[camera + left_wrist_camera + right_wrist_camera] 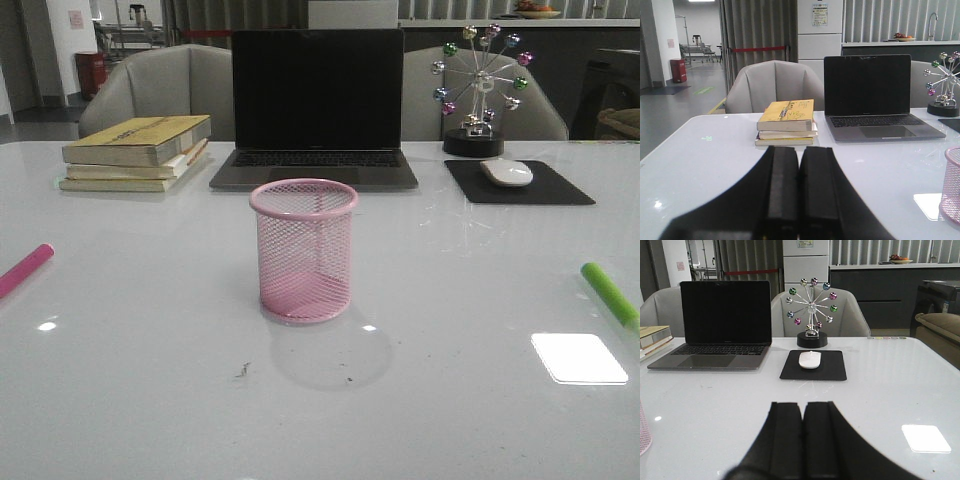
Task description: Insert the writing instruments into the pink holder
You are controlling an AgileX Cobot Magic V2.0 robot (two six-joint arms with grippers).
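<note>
My left gripper (799,190) and right gripper (803,435) are both pressed closed, empty. The pink wire-mesh cup (303,250) stands empty mid-desk; the magenta marker (24,269) and lime-green marker (610,294) lie at opposite edges. Nothing inserted yet.

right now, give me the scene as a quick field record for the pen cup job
holder: pink holder, upright at table centre, nothing inside
pink marker: magenta marker lying at the table's left edge, partly cut off
green marker: lime green marker lying at the right edge
left gripper: left gripper, fingers together, holding nothing
right gripper: right gripper, fingers together, holding nothing
behind holder: laptop, books, mouse
progress: neither marker inserted
</note>
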